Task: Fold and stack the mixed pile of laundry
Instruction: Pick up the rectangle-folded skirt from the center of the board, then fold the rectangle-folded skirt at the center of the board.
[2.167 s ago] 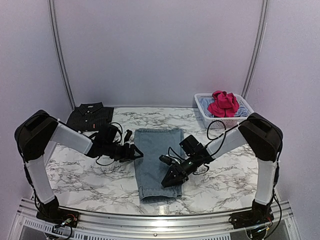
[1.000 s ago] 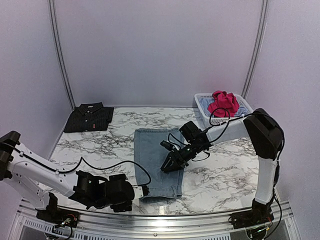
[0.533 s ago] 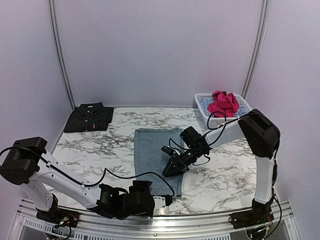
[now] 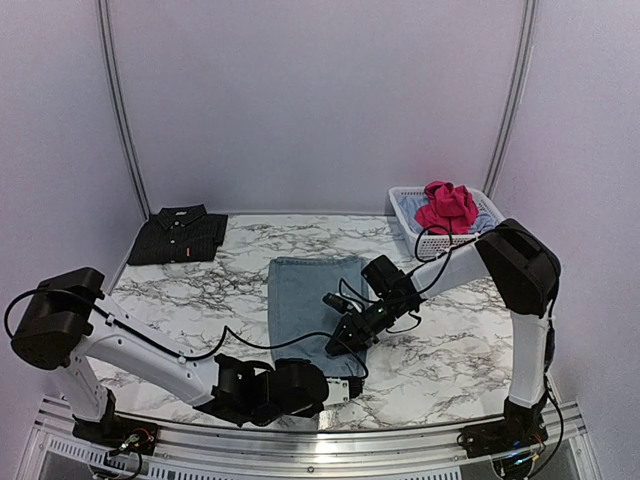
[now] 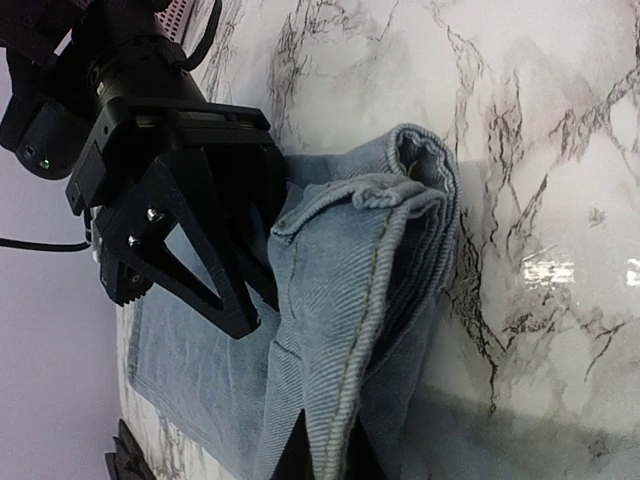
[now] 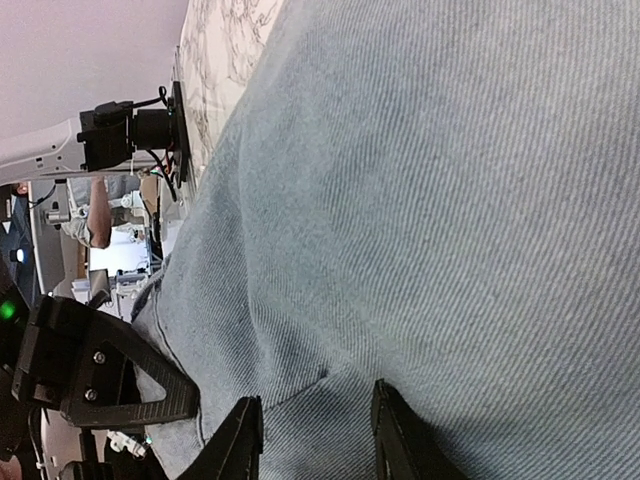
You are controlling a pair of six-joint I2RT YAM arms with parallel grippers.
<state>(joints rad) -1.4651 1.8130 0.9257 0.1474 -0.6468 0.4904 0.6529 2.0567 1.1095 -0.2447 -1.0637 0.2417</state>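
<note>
Two grippers I'm driving meet on the jeans (image 4: 300,300), spread left of the basket (image 4: 455,244) — left gripper (image 4: 345,388) pinches the hem farthest from it, right gripper (image 4: 342,343) presses the cloth just behind it, fingers splayed apart.

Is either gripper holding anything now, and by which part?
The left gripper grips the jeans by the near hem. The right gripper, open, only rests on them.
</note>
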